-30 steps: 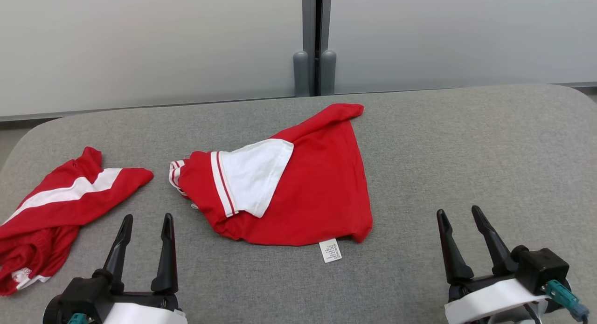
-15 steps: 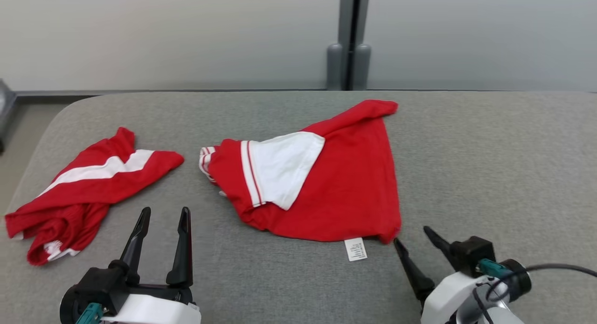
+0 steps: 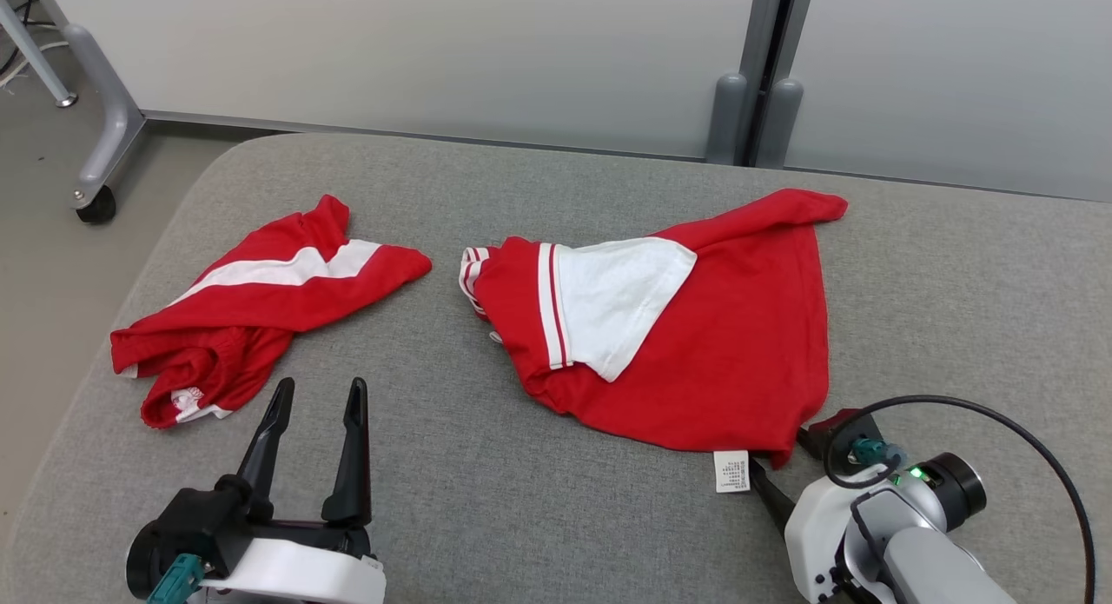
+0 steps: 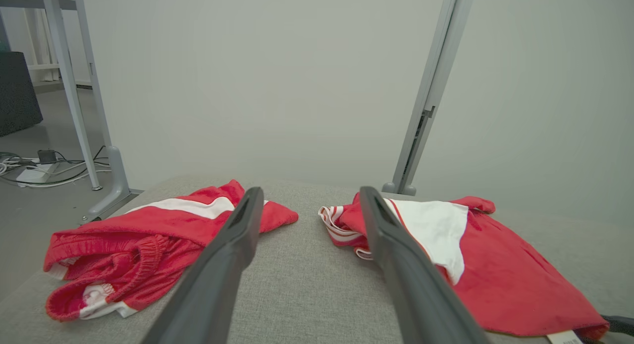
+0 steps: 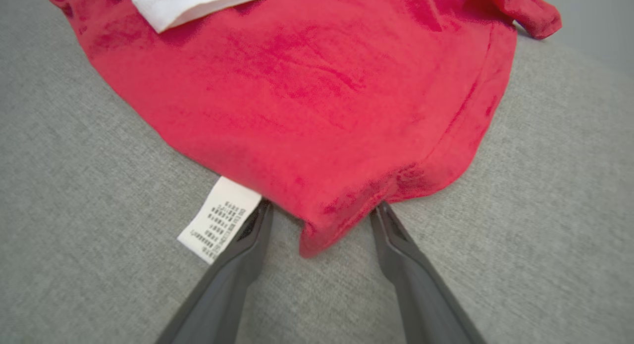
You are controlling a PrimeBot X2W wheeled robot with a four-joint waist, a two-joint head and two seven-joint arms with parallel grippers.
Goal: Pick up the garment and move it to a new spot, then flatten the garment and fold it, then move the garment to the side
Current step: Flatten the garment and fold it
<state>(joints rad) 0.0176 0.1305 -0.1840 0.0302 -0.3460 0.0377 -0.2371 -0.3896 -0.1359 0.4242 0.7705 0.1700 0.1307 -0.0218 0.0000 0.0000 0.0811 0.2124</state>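
- Head view: the garment (image 3: pixel 712 352), a red shirt with a white sleeve folded over it, lies crumpled at centre-right of the grey bench (image 3: pixel 556 517). One corner points to the upper right.
- Head view: the right fingers (image 3: pixel 769 495), at lower right, are spread wide and straddle the shirt's lower-right corner. Their tips are at the hem and nothing is clamped. A white care label (image 3: pixel 731 471) sticks out of the hem just left of them.
- Head view: the left fingers (image 3: pixel 352 395), at lower left, are spread wide and empty over bare bench, well apart from the garment. Red shorts (image 3: pixel 252 300) with a white stripe lie bunched at left, with a strip of bench between them and the shirt.
- Head view: a black cable (image 3: pixel 934 398) loops over the right wrist. A grey post (image 3: pixel 751 109) stands between wall panels at the top, and a caster leg (image 3: pixel 109 135) stands on the floor at upper left.
- Left wrist view: the left fingers (image 4: pixel 247 210) rise from the bottom edge, wide apart, with bare bench between them. The garment (image 4: pixel 495 279) lies at lower right, partly behind the frame-right finger. The shorts (image 4: pixel 124 245) lie at lower left.
- Right wrist view: the garment (image 5: pixel 322 111) fills the upper frame, and its hem corner hangs between the right fingers (image 5: pixel 260 218) at centre. Both tips meet the hem edge; I cannot tell whether they pass under the cloth. The care label (image 5: pixel 220 227) touches the frame-left finger.
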